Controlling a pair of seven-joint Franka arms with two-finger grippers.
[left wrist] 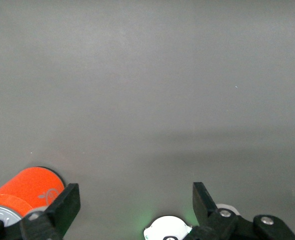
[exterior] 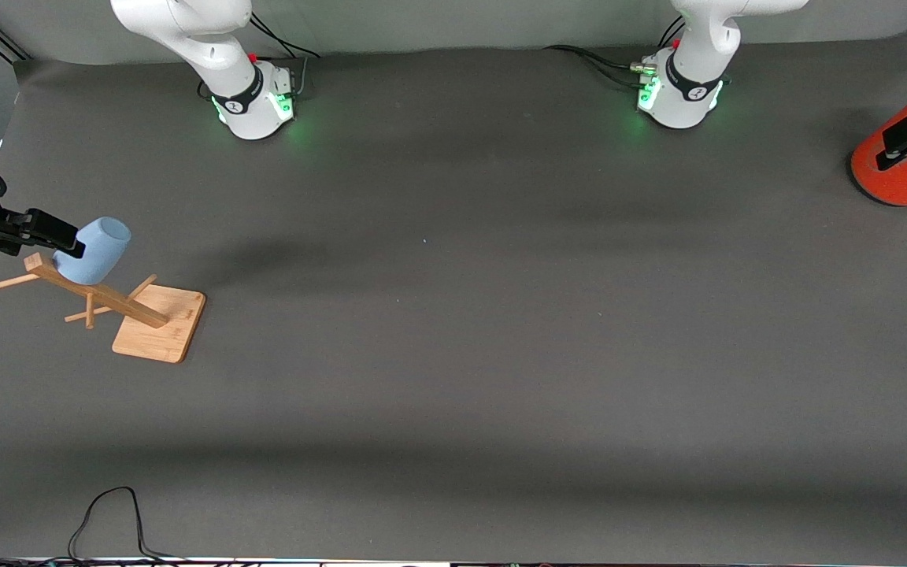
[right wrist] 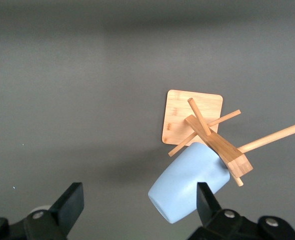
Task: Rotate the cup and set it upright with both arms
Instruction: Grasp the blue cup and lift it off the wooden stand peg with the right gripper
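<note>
The pale-blue cup (exterior: pixel 95 250) hangs tilted on a peg of a wooden rack (exterior: pixel 158 324) at the right arm's end of the table. My right gripper (exterior: pixel 68 240) is open beside the cup. In the right wrist view the cup (right wrist: pixel 190 187) lies partly between the fingers, close against one fingertip (right wrist: pixel 203 196), with the rack (right wrist: pixel 193 114) above it and the right gripper (right wrist: pixel 140 197) spread wide. My left gripper (exterior: pixel 894 150) is open and empty over the orange cylinder (exterior: pixel 906 179) and waits there; the left wrist view shows the left gripper (left wrist: pixel 136 197) open.
The orange cylinder with a grey top (left wrist: pixel 30 185) stands at the left arm's end of the table. The rack's pegs (exterior: pixel 9 283) stick out sideways. A black cable (exterior: pixel 107 512) loops at the table edge nearest the front camera. The left arm's base (left wrist: pixel 167 230) shows in its wrist view.
</note>
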